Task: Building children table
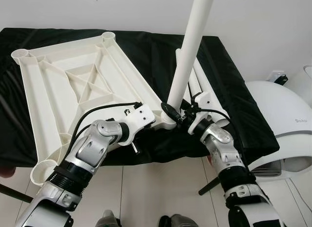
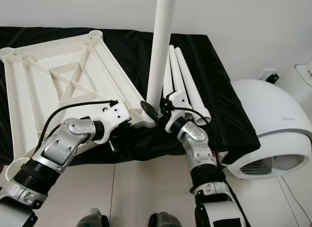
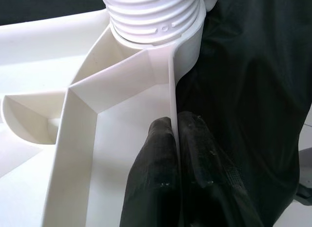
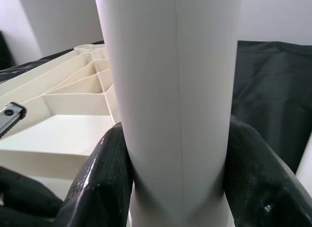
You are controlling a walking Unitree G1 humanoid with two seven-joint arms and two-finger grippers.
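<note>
Right claw (image 4: 178, 188) clamps smooth round white leg (image 1: 191, 49) upright.

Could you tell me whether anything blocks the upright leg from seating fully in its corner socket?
Nothing visible does. The right gripper clamps the leg, whose threaded end already sits in the tabletop's corner socket.

The ribbed tabletop (image 1: 73, 80) and the upright leg (image 1: 192, 46) look like smooth white plastic with a faint sheen. Beneath them lies a black cloth (image 1: 234, 95), slightly shiny and wrinkled. The fingers (image 4: 105, 183) are glossy black.
</note>
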